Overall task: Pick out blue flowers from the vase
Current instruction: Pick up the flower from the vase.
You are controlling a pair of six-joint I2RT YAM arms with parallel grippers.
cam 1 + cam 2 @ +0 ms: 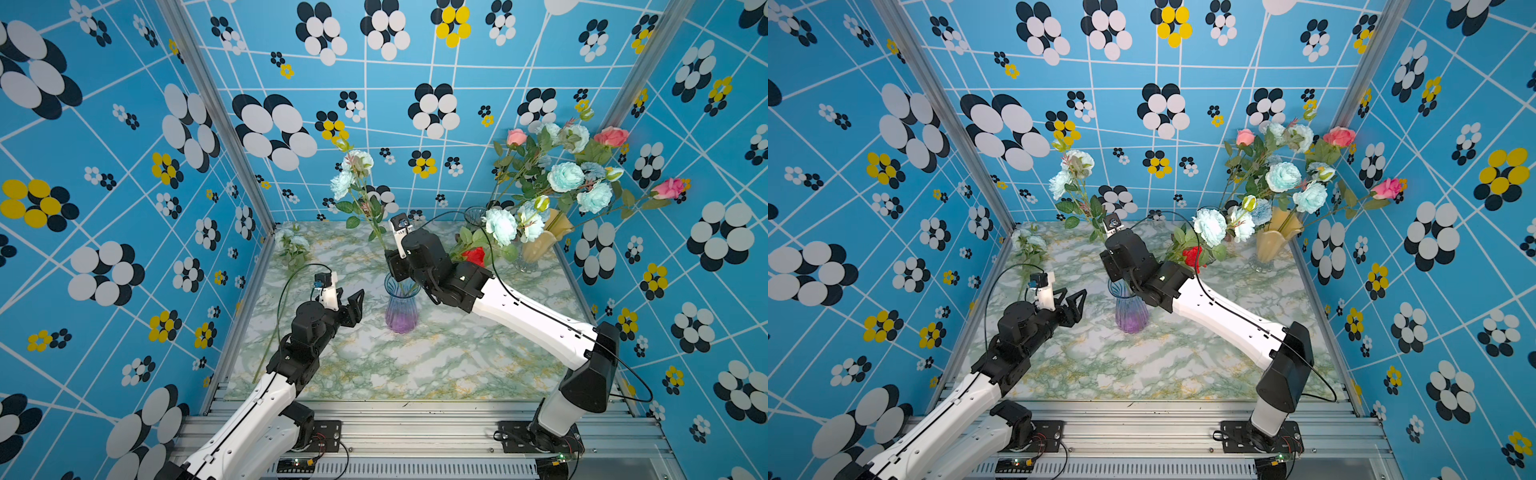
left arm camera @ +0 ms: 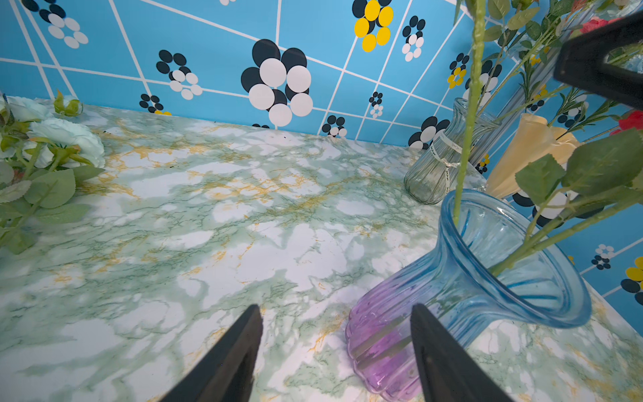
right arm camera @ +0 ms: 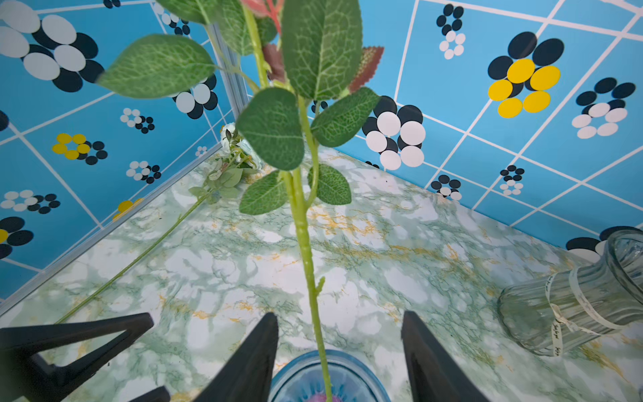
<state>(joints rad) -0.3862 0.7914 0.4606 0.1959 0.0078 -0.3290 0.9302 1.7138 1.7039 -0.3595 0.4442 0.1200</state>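
Observation:
The blue-and-purple glass vase [image 1: 401,309] [image 2: 462,278] stands mid-table. It holds one stem [image 3: 306,250] of blue flowers, whose pale aqua blooms [image 1: 347,178] [image 1: 1067,176] rise behind it, and a red rose [image 1: 473,254] leaning right. My right gripper [image 3: 339,315] hovers just above the vase mouth, open; the green stem passes between its jaws without touching either. My left gripper [image 2: 335,308] [image 1: 351,297] is open and empty, beside the vase's left side. A further blue flower [image 1: 291,245] [image 2: 59,139] lies on the table at the far left.
A yellow vase [image 1: 544,245] at the back right holds more blue flowers [image 1: 565,176] and pink roses [image 1: 611,136]. An empty clear ribbed vase [image 1: 473,216] [image 3: 574,306] stands behind the red rose. Patterned walls close in the marble table [image 1: 415,365].

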